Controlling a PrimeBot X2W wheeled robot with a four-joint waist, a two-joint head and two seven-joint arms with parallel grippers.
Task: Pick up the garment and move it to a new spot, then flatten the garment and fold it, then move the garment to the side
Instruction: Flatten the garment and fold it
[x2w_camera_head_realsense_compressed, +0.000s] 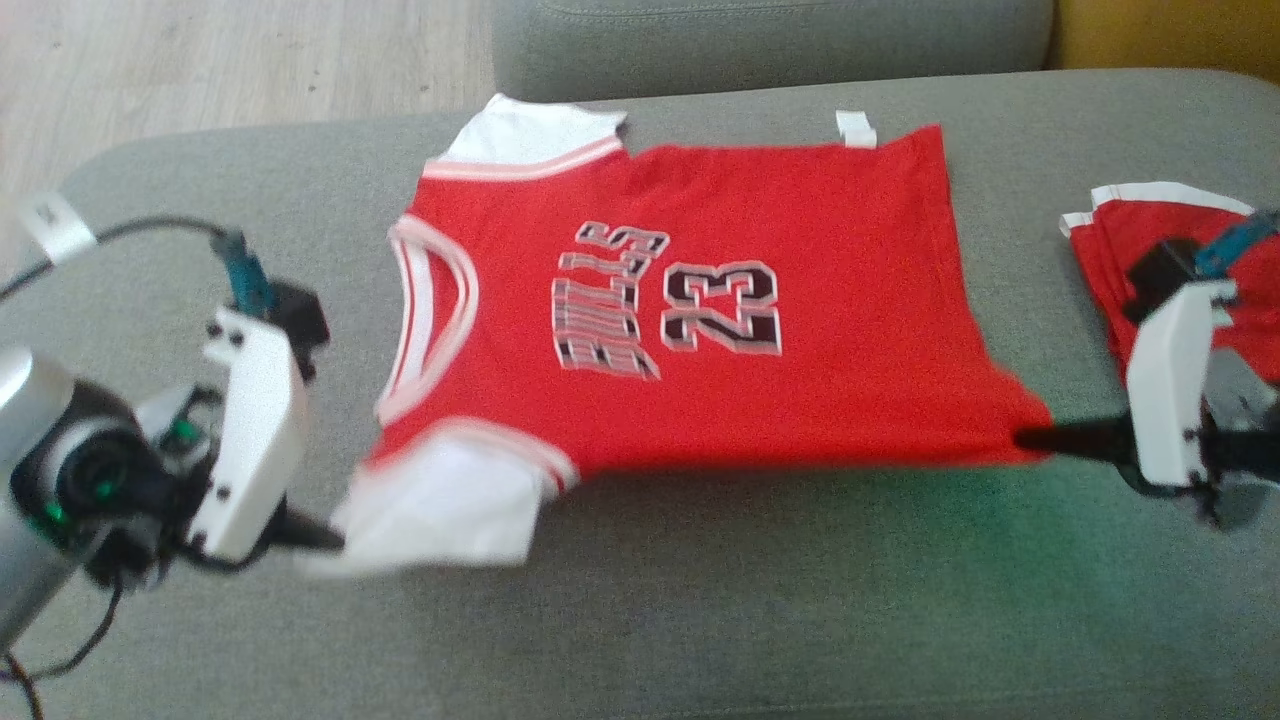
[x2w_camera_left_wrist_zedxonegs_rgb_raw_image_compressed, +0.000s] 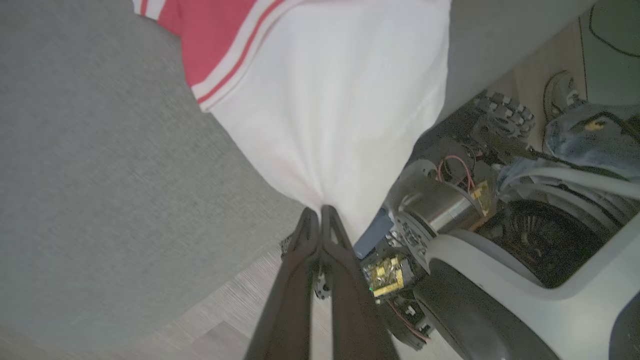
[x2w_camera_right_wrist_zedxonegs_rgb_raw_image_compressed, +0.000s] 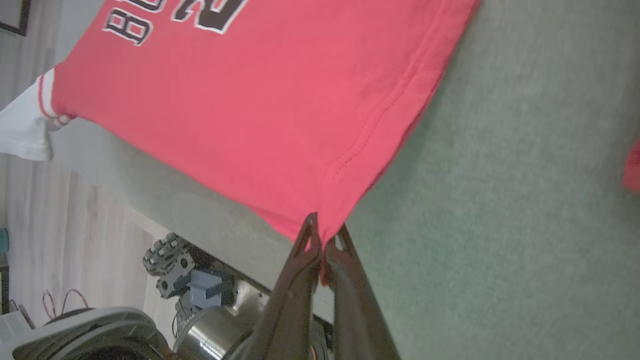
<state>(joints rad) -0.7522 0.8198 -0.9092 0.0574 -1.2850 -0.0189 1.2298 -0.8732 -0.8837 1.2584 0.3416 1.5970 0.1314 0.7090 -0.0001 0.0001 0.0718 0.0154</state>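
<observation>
Grey couch cushion (x2w_camera_head_realsense_compressed: 700, 620) lies under everything, with pale wood floor (x2w_camera_head_realsense_compressed: 200, 60) behind it. A red shirt (x2w_camera_head_realsense_compressed: 700, 300) with white sleeves is spread out on the cushion. The left fingers (x2w_camera_left_wrist_zedxonegs_rgb_raw_image_compressed: 297, 270) are pressed together, pinching a white sleeve. The right fingers (x2w_camera_right_wrist_zedxonegs_rgb_raw_image_compressed: 297, 295) pinch the shirt's bottom red corner. Near the right arm sits more red cloth (x2w_camera_head_realsense_compressed: 1120, 240), maybe folded shorts; it looks blurry.

Soft, even daylight. The head view is motion-blurred, most along the near edge of the garment (x2w_camera_head_realsense_compressed: 850, 330), with faint shadow beneath it.
</observation>
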